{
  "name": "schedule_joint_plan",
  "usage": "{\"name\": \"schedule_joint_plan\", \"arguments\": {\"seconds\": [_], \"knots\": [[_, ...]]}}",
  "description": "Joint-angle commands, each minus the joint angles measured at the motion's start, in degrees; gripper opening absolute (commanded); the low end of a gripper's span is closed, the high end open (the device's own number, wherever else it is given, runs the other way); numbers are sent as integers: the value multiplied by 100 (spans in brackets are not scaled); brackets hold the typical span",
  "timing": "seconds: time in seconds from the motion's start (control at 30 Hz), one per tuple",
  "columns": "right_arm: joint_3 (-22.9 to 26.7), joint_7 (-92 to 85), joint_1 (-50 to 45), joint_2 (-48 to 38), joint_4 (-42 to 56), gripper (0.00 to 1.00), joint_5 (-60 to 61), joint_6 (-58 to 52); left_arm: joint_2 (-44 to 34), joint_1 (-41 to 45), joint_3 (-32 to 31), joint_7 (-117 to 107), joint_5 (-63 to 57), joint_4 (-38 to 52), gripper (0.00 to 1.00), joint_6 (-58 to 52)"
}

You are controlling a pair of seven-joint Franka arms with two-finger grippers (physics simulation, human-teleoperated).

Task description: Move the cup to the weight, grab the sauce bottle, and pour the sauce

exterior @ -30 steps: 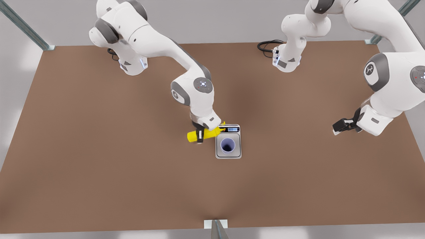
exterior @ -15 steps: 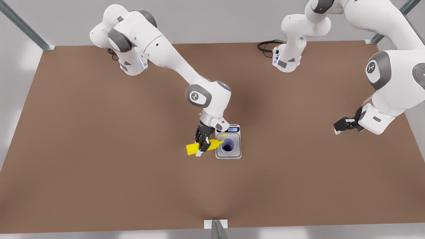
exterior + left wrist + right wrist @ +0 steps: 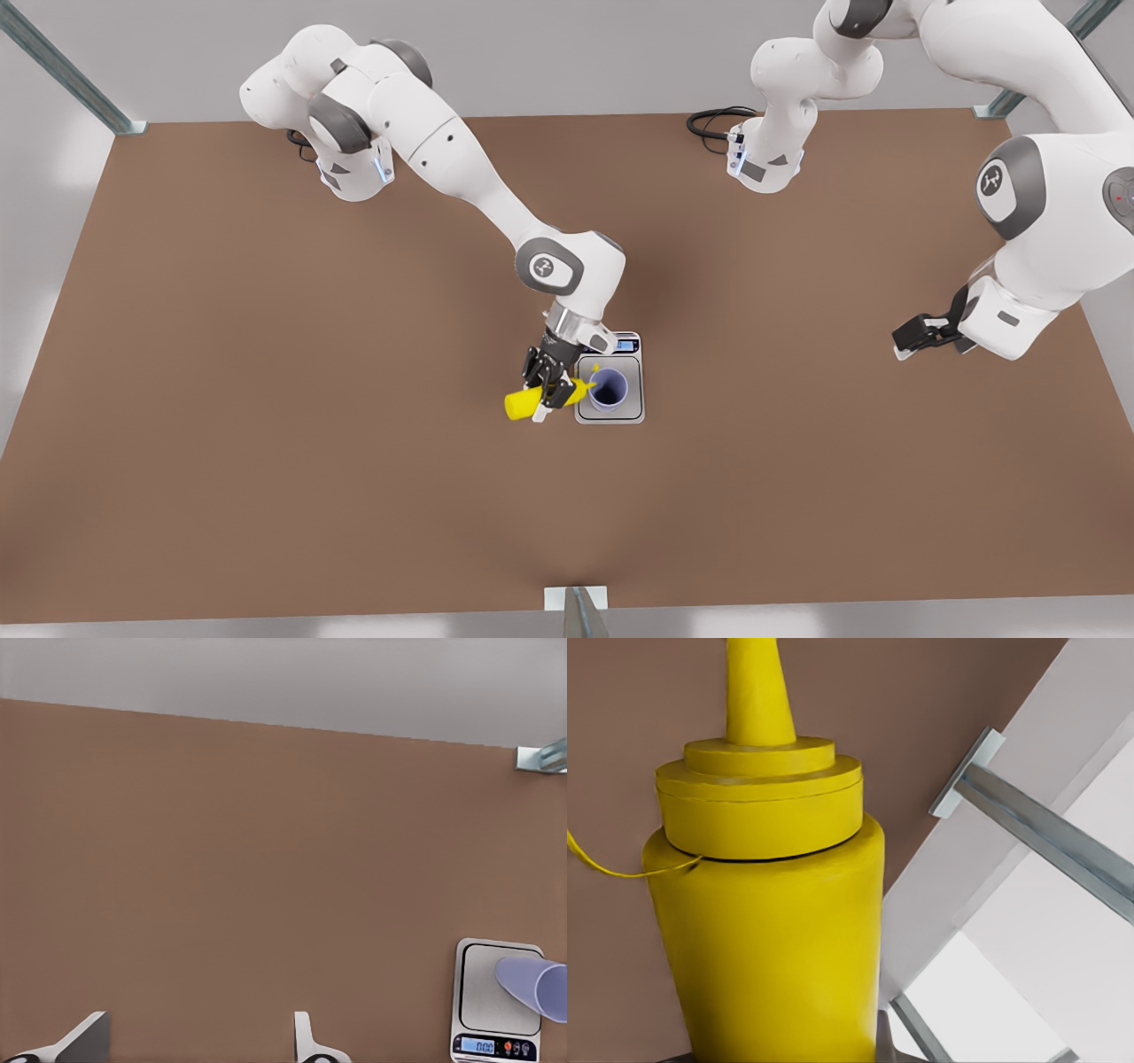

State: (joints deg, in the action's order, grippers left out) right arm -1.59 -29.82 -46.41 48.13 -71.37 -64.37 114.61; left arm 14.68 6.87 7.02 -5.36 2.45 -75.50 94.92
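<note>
The lavender cup [image 3: 609, 388] stands upright on the grey plate of the white weight [image 3: 631, 410], whose display faces the back of the table. My right gripper [image 3: 549, 390] is shut on the yellow sauce bottle [image 3: 523, 405], which lies tilted beside the weight with its nozzle reaching over the cup's rim. Seen from the right wrist, the sauce bottle [image 3: 771, 930] is close up, nozzle pointing away. At the front view's right, my left gripper [image 3: 910, 340] hovers open and waits. Its left wrist view has the open left gripper [image 3: 195, 1050], with the weight [image 3: 496, 1001] and the cup [image 3: 536, 985] farther off.
A black cable [image 3: 713, 122] lies at the back near an arm base. Metal frame posts [image 3: 62, 66] stand at the table's corners, and a bracket [image 3: 576, 602] sits at the front edge. A frame beam [image 3: 1036, 828] crosses the right wrist view.
My right arm swung the sauce bottle forward from beside the weight's display, turning it so the nozzle now sits at the cup's rim. The left gripper barely moved.
</note>
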Motion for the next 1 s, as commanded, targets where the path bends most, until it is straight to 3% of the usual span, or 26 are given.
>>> {"name": "schedule_joint_plan", "arguments": {"seconds": [0.0, 0.33, 0.57, 0.8, 0.97], "knots": [[0, 3, 0, 12, 0, 58, -5, 0, 0, -2, 1, 0, 1, 0, 100, 0], [-8, 55, 35, -110, 18, 58, 135, -18, 0, -2, 1, 0, 1, 0, 100, 0], [-61, -41, 685, -550, -17, 58, 1726, 61, 17, -2, 1, 18, 1, 0, 100, 18], [-61, -2273, 1889, -726, 18, 58, 4952, 79, 17, -2, -8, 18, 1, 0, 100, 9], [-61, -4804, 2751, -673, -62, 58, 7667, 220, 17, -2, -8, 18, 1, 0, 100, 9]]}}
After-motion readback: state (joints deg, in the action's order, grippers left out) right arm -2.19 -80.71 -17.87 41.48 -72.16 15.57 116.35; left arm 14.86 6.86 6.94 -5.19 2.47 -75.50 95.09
